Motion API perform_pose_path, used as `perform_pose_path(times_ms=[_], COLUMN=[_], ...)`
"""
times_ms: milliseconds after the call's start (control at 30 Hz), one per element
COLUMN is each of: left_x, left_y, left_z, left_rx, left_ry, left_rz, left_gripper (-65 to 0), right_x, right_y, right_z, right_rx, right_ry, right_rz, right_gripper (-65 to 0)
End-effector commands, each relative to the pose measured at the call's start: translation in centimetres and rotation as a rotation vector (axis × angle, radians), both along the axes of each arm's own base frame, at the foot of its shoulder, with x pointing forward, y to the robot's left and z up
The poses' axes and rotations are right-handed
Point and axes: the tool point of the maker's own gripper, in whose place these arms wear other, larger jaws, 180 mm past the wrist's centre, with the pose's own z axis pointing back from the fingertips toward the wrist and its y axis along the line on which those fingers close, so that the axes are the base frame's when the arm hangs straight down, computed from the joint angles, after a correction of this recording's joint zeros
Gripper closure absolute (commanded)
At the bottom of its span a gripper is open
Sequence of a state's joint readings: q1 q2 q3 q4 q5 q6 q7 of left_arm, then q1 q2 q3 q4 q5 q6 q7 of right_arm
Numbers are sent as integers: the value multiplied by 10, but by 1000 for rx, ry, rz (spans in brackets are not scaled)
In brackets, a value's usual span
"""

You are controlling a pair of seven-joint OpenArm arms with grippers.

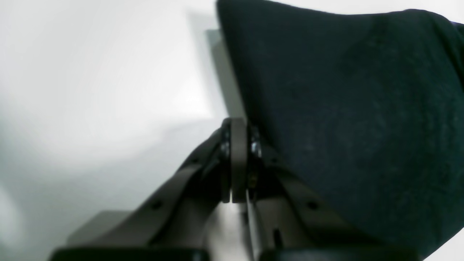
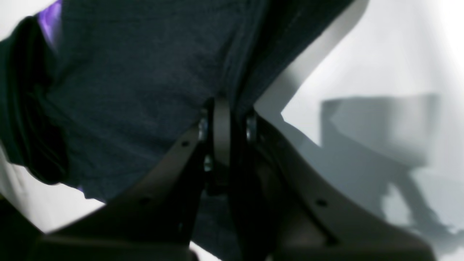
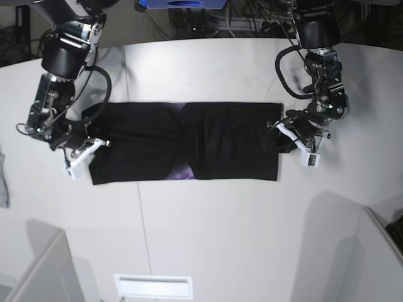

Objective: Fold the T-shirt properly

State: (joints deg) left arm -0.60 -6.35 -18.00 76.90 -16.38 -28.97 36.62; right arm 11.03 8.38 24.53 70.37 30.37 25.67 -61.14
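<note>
The black T-shirt (image 3: 189,141) lies on the white table as a long flat band, with small purple patches showing at its middle. My left gripper (image 3: 281,136) is at the band's right end. In the left wrist view the left gripper (image 1: 239,121) is shut on the T-shirt (image 1: 344,127), and the cloth rises to its right. My right gripper (image 3: 93,143) is at the band's left end. In the right wrist view the right gripper (image 2: 223,105) is shut on the T-shirt's (image 2: 127,90) edge, with a purple patch at the top left.
A small grey cloth scrap (image 3: 3,182) lies at the table's left edge. Cables (image 3: 252,25) run along the back. White box corners stand at the bottom left (image 3: 38,264) and bottom right (image 3: 371,251). A slotted white plate (image 3: 153,286) sits at the front.
</note>
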Motion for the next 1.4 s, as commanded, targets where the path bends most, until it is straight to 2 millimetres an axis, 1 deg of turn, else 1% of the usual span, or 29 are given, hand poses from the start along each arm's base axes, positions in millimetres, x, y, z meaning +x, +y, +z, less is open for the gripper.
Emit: perform_pose_path(times_ms=[0,67,133,233,333,433,533,633,800,933,1100,1233,1367], left_x=[-1,-1,-1,-4,-6,-5,-2,5,9,9,11,11,11], left_y=[3,0,-2,-14,-24,-25,-26,-27,-50,-55,-53,-53,-54], left_z=[0,0,-1,-5,-8,-7,-5,-1,1,1,2,2,3], left_rx=[24,26,40,59,60,60,60,61,67,69,72,72,72], left_ry=[16,18,22,39,44,43,37,25,18,16,15,15,14], left_rz=[-12,-23,-49,-113,-146,-150,-150,-154,-229,-239,-215,-215,-217], left_gripper=[0,0,0,0,0,0,0,0,0,0,0,0,0], right_x=[16,19,18,24,26,28,25,24,20,17,12,8,7], right_y=[-1,10,18,35,47,61,76,92,118,136,163,180,188], right_z=[20,28,33,49,63,75,83,96,115,128,138,141,144], right_rx=[-23,-54,-73,-91,-103,-103,-106,-110,-80,-60,-22,4,29], right_ry=[-74,-92,-95,-132,-167,-195,-213,-254,-293,-329,-345,-353,-356], right_rz=[18,52,44,58,70,82,108,142,146,178,204,234,234], right_gripper=[0,0,0,0,0,0,0,0,0,0,0,0,0])
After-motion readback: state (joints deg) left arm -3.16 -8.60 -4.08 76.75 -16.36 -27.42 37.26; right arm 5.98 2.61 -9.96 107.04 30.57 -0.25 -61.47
